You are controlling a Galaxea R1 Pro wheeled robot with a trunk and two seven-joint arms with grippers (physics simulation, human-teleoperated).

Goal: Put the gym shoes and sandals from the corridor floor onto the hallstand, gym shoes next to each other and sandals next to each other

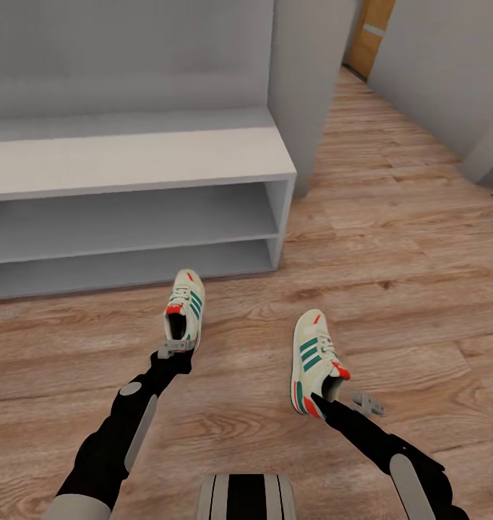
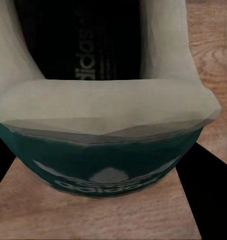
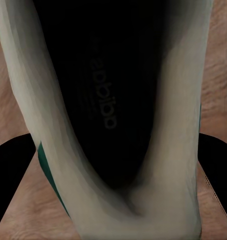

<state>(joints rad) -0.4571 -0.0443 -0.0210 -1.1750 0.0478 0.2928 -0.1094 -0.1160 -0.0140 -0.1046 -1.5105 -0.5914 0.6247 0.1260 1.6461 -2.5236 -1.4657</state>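
Observation:
Two cream gym shoes with teal stripes and red patches are held above the corridor floor (image 1: 391, 238) before the hallstand (image 1: 138, 155). My left gripper (image 1: 173, 350) is at the heel of the left gym shoe (image 1: 186, 303). In the left wrist view its dark fingers (image 2: 206, 190) lie against both sides of the green heel (image 2: 101, 165). At the heel of the right gym shoe (image 1: 311, 357), which leans slightly, is my right gripper (image 1: 342, 399). Its fingers (image 3: 11, 175) flank that shoe's opening (image 3: 108, 115). The sandals are out of view.
The hallstand's pale bench top sits over two open shelf tiers (image 1: 131, 217), with a grey wall panel (image 1: 304, 87) at its right end. The corridor runs back to a wooden door (image 1: 369, 32). A grey wall (image 1: 449, 65) borders the right side.

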